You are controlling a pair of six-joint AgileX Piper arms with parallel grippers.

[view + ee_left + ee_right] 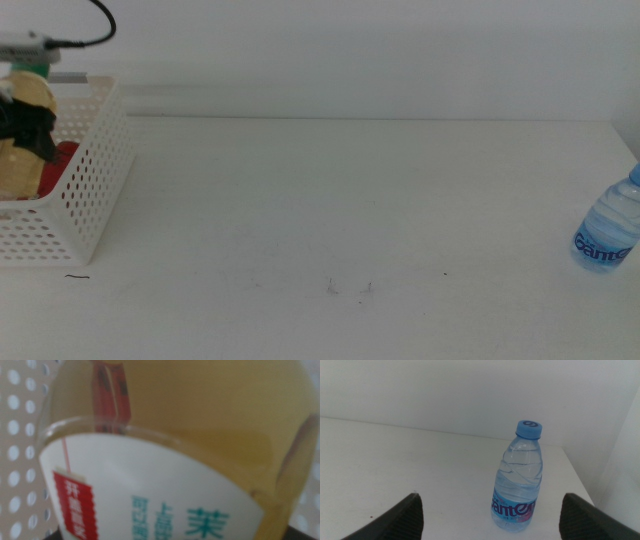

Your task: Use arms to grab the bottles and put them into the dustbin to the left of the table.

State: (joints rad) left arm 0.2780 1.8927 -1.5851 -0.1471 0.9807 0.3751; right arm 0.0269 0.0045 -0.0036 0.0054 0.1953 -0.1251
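The white perforated dustbin (92, 175) stands at the table's (350, 200) far left. My left gripper (27, 125) is over it, shut on the yellow tea bottle (28, 95), which fills the left wrist view (200, 420); its jaws are hidden there. The red cola can (64, 158) lies inside the dustbin beside the tea bottle. The clear blue-capped water bottle (608, 232) stands upright at the table's far right edge. In the right wrist view my right gripper (491, 497) is open, its jaws wide on either side of the water bottle (517, 485) just ahead.
The dustbin's perforated wall (20, 435) shows behind the tea bottle in the left wrist view. A black cable (100, 25) arcs above the dustbin. Small dark marks (350, 288) dot the tabletop near the front middle.
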